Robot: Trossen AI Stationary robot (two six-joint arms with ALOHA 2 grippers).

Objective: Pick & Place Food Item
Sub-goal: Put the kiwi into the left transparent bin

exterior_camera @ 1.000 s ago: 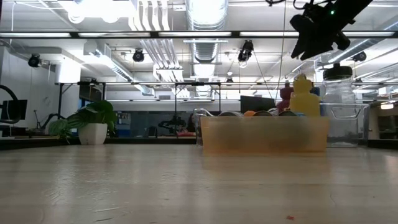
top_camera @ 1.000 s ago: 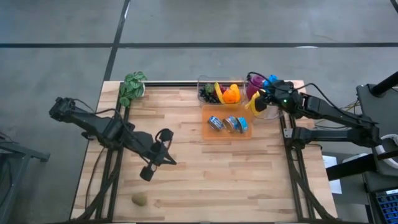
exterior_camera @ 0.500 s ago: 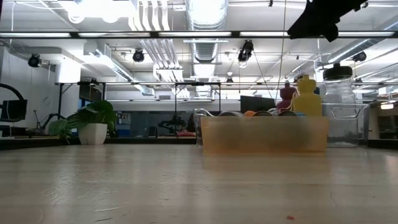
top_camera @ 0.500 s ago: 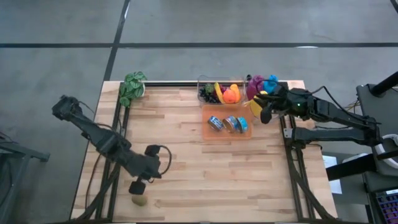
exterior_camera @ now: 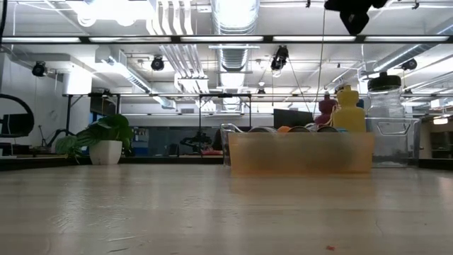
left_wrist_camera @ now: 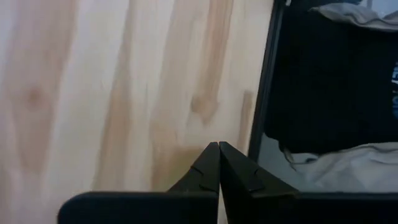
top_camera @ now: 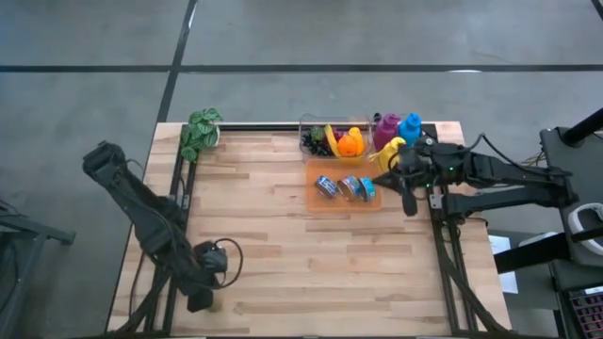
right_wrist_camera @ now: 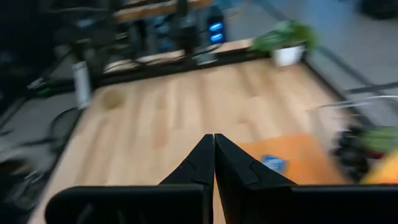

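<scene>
Listing the wooden table (top_camera: 283, 217) and its contents as seen from above. Left gripper (top_camera: 200, 299): at the table's near left corner, fingers pressed together, nothing between them; the left wrist view shows its closed tips (left_wrist_camera: 219, 163) and part of the greenish fruit by them at the table edge. Right gripper (top_camera: 408, 201): at the right edge of the table, just beside the orange tray (top_camera: 345, 186), fingers closed flat together and empty, confirmed by the right wrist view (right_wrist_camera: 214, 160).

Food item: a small greenish round fruit (right_wrist_camera: 112, 98), seen blurred at the far end of the table in the right wrist view. The high view shows part of it beside the left gripper; the low view does not show it.

Orange tray: holds three blue-labelled metal tins (top_camera: 345, 186). Clear bin (top_camera: 332, 139) behind it: holds an orange (top_camera: 350, 144) and dark fruit. Beside the bin: a yellow bottle (exterior_camera: 346, 110), a magenta bottle (top_camera: 384, 131) and a blue bottle (top_camera: 409, 127). The low view adds a clear jar with a dark lid (exterior_camera: 386, 106).

Potted plant (top_camera: 201, 132): far left corner.
</scene>
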